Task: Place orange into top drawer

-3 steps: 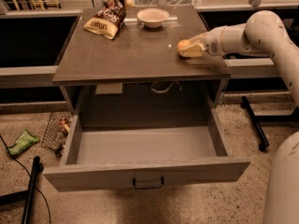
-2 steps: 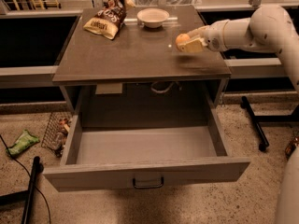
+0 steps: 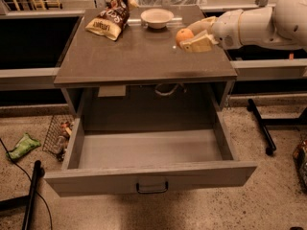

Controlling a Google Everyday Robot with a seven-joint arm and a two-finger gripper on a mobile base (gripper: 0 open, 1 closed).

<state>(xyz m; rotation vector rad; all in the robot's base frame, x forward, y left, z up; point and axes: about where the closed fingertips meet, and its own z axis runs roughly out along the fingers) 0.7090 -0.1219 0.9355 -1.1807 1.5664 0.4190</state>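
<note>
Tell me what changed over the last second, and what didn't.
The gripper, shut on the orange, has moved up and slightly left in the picture, keeping to the right side of the tabletop. The orange was not let go. The top drawer stays pulled open, and the white bowl and the snack bag have not moved.
</note>
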